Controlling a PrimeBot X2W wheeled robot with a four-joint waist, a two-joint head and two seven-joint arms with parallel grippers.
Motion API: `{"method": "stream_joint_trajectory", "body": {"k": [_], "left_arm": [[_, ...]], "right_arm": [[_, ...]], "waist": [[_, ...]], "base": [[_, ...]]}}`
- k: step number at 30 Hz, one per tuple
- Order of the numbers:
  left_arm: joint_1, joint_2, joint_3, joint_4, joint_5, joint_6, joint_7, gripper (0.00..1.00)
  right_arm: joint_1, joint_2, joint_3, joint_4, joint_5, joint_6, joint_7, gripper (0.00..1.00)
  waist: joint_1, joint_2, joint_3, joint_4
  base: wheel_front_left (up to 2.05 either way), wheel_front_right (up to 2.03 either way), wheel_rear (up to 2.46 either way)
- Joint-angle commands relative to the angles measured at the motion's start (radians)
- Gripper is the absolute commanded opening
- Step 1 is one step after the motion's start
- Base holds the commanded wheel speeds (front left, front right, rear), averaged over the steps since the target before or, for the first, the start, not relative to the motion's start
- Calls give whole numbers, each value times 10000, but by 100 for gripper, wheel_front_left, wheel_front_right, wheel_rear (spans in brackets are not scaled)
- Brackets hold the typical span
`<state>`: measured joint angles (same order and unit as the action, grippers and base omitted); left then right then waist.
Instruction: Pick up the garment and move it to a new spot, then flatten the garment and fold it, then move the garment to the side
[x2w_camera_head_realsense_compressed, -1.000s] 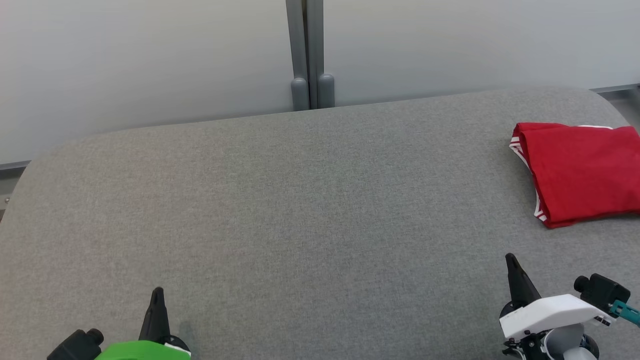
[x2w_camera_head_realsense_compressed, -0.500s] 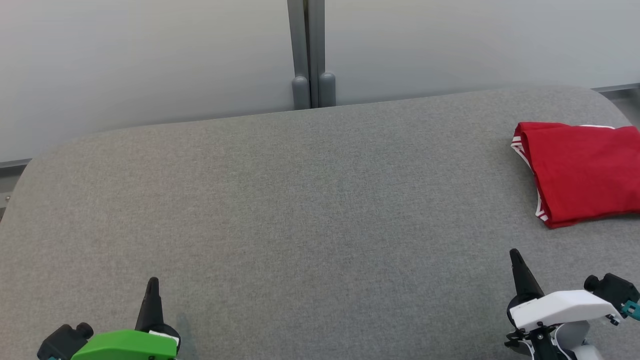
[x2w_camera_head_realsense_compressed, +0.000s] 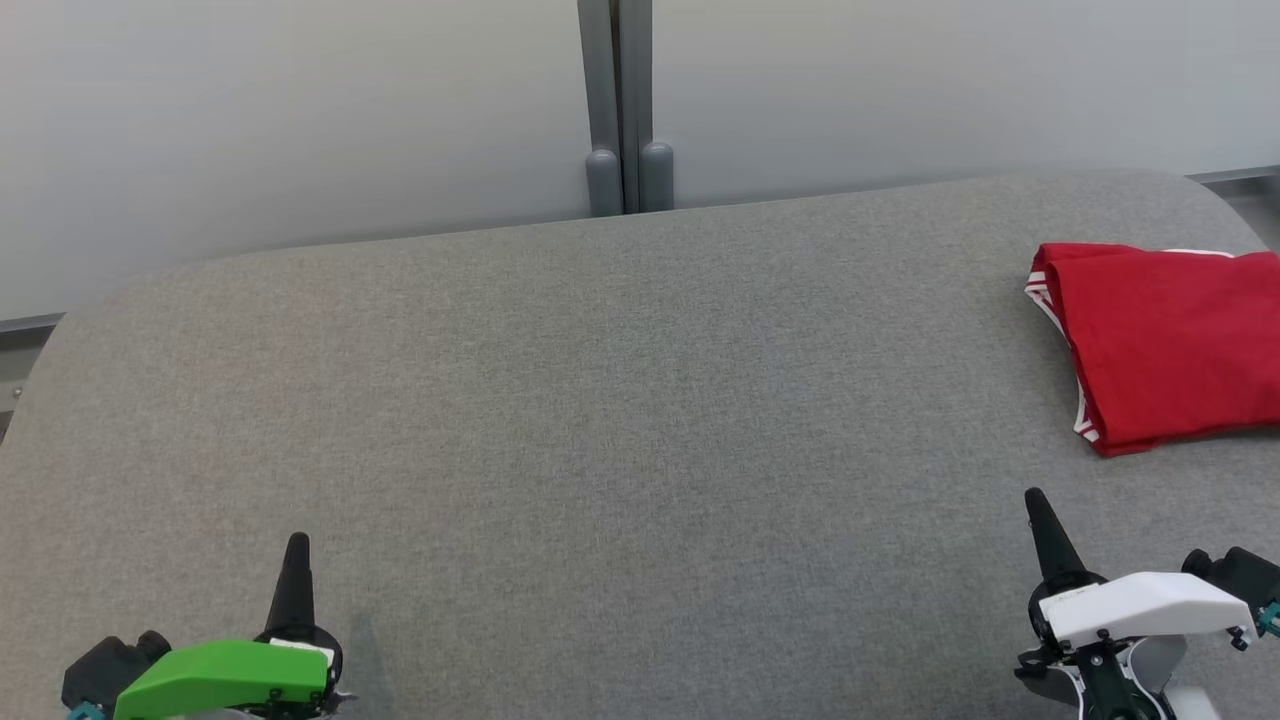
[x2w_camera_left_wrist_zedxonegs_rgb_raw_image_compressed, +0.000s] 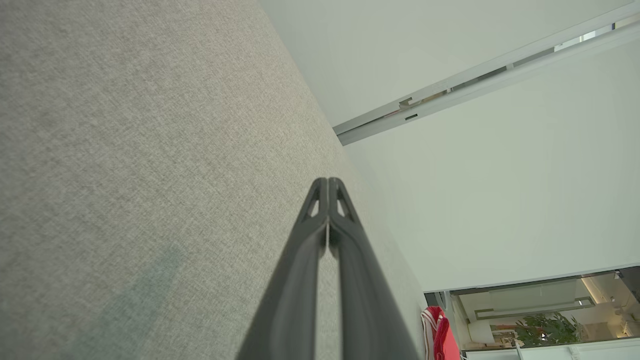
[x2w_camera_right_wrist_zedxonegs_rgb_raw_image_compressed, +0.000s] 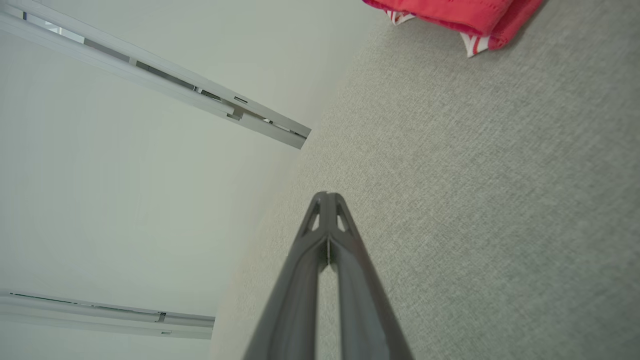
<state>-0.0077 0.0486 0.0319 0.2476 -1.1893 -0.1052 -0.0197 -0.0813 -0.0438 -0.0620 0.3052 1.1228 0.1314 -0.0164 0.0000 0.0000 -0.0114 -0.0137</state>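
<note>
The folded red fabric garment (x2w_camera_head_realsense_compressed: 1165, 345) lies on the broad grey fabric-covered table (x2w_camera_head_realsense_compressed: 620, 400), ahead of the fingers of the right gripper (x2w_camera_head_realsense_compressed: 1035, 497) and slightly to their right, apart from the tips. In the right wrist view the garment (x2w_camera_right_wrist_zedxonegs_rgb_raw_image_compressed: 450, 12) sits beyond the fingertips, with bare table (x2w_camera_right_wrist_zedxonegs_rgb_raw_image_compressed: 475, 200) between. The left gripper (x2w_camera_head_realsense_compressed: 297, 542) is over the table's near side, far to the left. From its fingers, the garment lies well off to the right and further forward. Behind the table, past both pairs of fingers, stands a pale flat wall panel (x2w_camera_head_realsense_compressed: 300, 120). A slim grey upright metal post (x2w_camera_head_realsense_compressed: 620, 90) stands against the wall panel, ahead of the two grippers and between them.
</note>
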Motion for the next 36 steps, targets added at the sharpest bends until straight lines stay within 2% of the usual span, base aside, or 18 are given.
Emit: {"method": "stream_joint_trajectory", "body": {"k": [1,36], "left_arm": [[-237,85,73,-87,-237,-45,45,0],[-786,85,547,-58,-2837,-203,877,0]], "right_arm": [[-218,-56,-59,-151,253,-7,64,0],[-291,-78,-371,-468,3243,-10,879,0]], "waist": [[0,0,3,3],[0,0,85,80]], "base": [[0,0,0],[0,0,0]]}}
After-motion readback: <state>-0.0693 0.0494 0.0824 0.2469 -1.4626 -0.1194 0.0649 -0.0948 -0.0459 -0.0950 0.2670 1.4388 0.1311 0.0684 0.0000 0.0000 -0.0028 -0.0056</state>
